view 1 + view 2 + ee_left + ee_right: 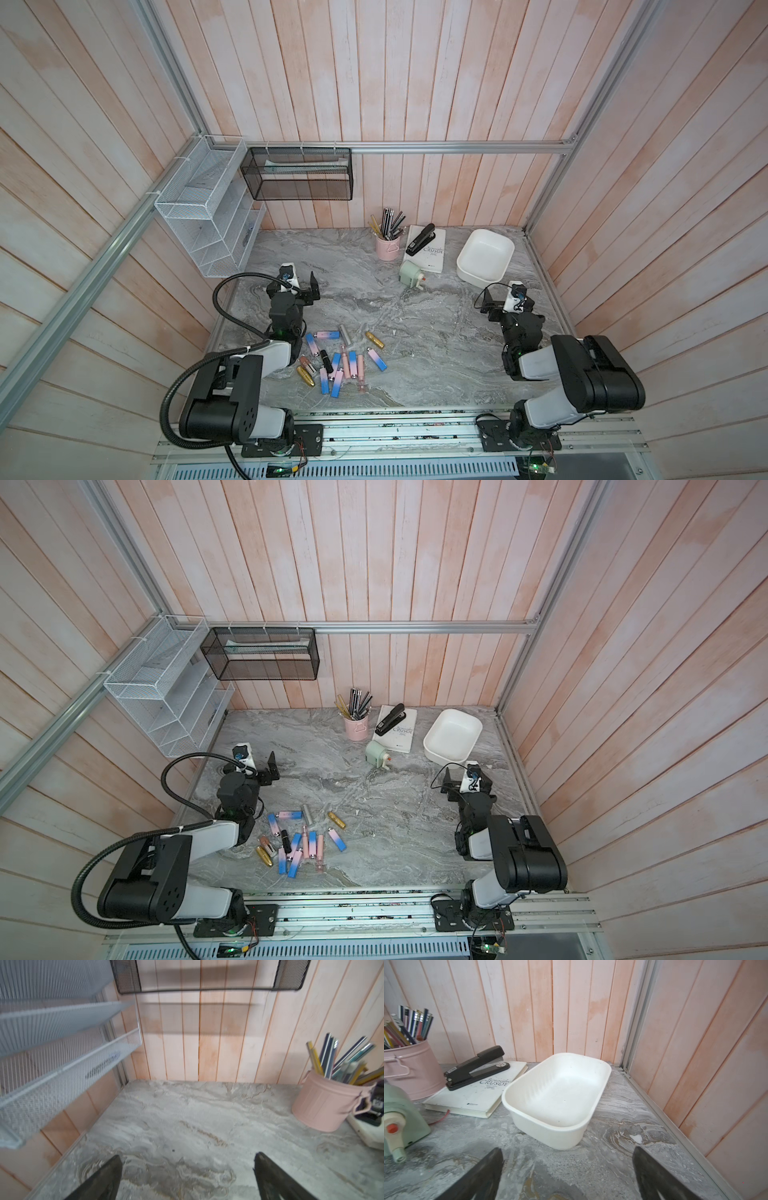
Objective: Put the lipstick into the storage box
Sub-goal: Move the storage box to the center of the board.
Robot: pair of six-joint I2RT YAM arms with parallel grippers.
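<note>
storage box (556, 1095): smooth white plastic, rectangular with rounded corners and sloping walls, with faint ribbing inside one long wall; it stands in the far right corner of the worktop.
lipsticks (345, 362): a loose scatter of short slim tubes by the near edge, toward the left side; most fade from pink to blue, some are plain pink, two are glossy gold and bullet-shaped, one is silver and one black; all lie flat on the worktop, well apart from the storage box.
left gripper (187, 1158): dark matte fingers spread wide with nothing between them, over bare surface near the left edge.
right gripper (568, 1150): dark fingers spread wide, holding nothing, just short of the storage box's near wall.
pot (386, 249): pink ribbed tin with a side handle, at the far edge, packed with pencils (332, 1059).
book (471, 1097): white cover, lying flat between the pot and the storage box.
stapler (475, 1068): black, long, resting on the book.
sharpener (400, 1109): pale green body with a cream crank and an orange knob, just in front of the book.
rack (199, 199): white wire mesh in tiers, on the left wall above the far left corner.
basket (299, 174): black mesh, rectangular, hanging on the back wall.
worktop (415, 316): matte grey marble pattern with swirling veins and metal trim along the edges.
walls (415, 83): pale pink-washed wooden planks on three sides.
frame (457, 147): silver aluminium rails.
</note>
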